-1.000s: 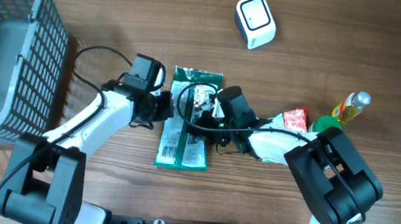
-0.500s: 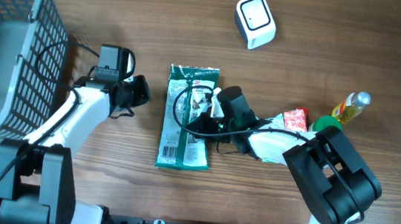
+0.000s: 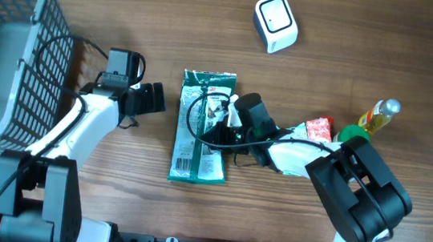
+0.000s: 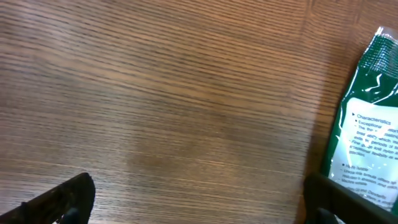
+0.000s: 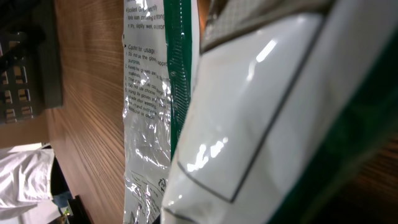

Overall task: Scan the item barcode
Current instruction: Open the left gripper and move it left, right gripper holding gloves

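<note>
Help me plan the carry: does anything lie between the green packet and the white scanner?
Nothing visible does. Only bare table lies between the green packet and the white scanner; the red box and bottle sit off to the right.

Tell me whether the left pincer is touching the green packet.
No. In the overhead view the left pincer stands open, with bare table between it and the green packet.

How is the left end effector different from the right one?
The left end effector is open; the right end effector is shut. The left one sits beside the green packet, not touching; the right one pinches it. Both are black and face the packet.
</note>
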`<action>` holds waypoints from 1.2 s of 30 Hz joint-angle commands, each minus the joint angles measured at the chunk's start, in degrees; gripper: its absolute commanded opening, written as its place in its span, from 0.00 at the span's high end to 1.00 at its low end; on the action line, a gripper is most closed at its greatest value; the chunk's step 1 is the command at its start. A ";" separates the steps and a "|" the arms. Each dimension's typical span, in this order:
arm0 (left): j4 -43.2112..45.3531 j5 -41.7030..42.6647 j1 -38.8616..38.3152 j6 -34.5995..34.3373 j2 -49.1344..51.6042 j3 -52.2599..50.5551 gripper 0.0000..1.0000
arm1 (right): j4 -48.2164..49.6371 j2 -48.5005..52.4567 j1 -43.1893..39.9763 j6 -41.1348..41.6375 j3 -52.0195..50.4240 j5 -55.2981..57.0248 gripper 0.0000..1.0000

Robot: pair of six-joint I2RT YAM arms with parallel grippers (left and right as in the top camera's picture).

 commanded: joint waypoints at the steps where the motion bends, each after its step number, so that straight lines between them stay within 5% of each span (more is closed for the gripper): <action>1: -0.02 -1.44 0.26 1.40 -1.01 -0.15 0.00 | -0.59 2.54 -0.20 -1.42 -1.64 2.93 0.96; 36: 0.85 -0.59 0.20 -0.52 -1.01 -0.15 0.00 | -0.44 2.51 -0.20 -1.29 -1.62 1.95 0.96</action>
